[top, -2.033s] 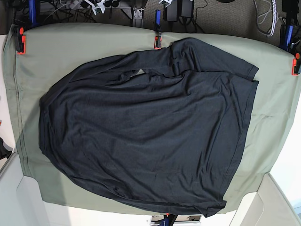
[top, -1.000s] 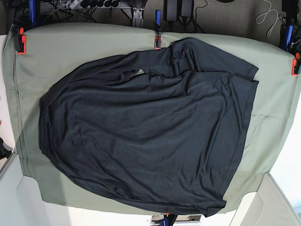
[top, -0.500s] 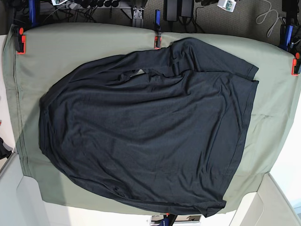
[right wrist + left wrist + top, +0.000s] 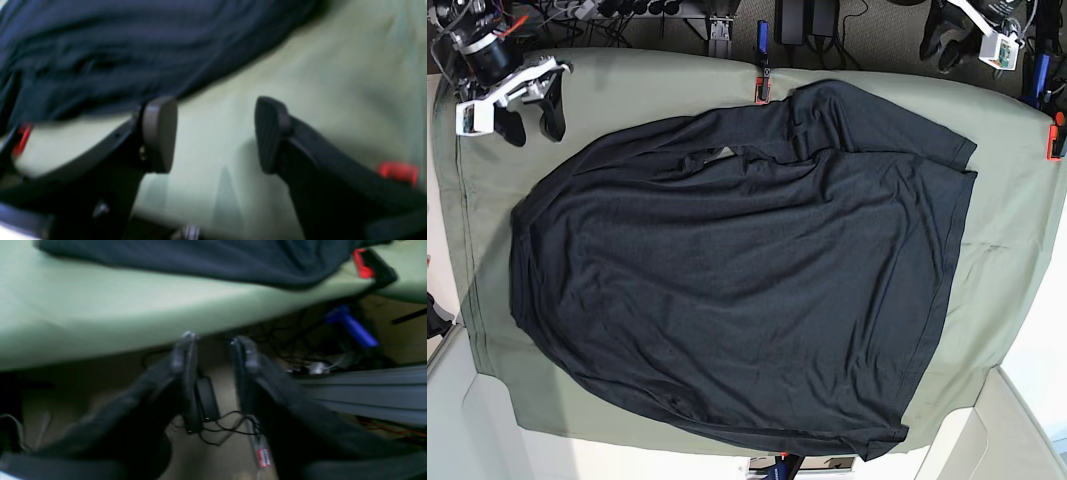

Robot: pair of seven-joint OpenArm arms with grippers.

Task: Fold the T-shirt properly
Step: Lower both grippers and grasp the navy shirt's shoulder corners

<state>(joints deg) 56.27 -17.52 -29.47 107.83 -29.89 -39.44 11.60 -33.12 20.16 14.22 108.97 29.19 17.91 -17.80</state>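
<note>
On the green cloth point(image 4: 517, 90), the T-shirt point(image 4: 747, 290) spread wide and rumpled, one sleeve bunched near the far edge by a red clamp point(image 4: 763, 90). No fold made yet: approach stage, by the look of it. Right gripper point(image 4: 530, 112) poised over bare cloth beside the shirt's edge, jaws apart, holding nothing. Left gripper point(image 4: 945, 42) beyond the far edge, jaws slightly parted, empty. Next, probably: reach in, pinch the shirt's edges, flatten before folding.
</note>
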